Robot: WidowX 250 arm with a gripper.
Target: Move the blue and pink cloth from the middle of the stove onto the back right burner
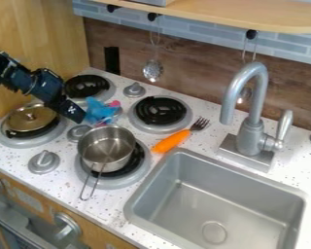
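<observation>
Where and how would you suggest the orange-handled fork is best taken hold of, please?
I'd grip the middle of the fork's thick orange handle, coming from straight above and closing across its long sides. It lies flat and slanted, metal tines pointing away from the sink, and the handle looks broader and smoother than the tines.

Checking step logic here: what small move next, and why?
Probably a slight lift. The gripper is right by the blue item, though I can't tell if it's held, and the metal pot stands close. Rising should avoid the pot and show whether the item follows.
</observation>
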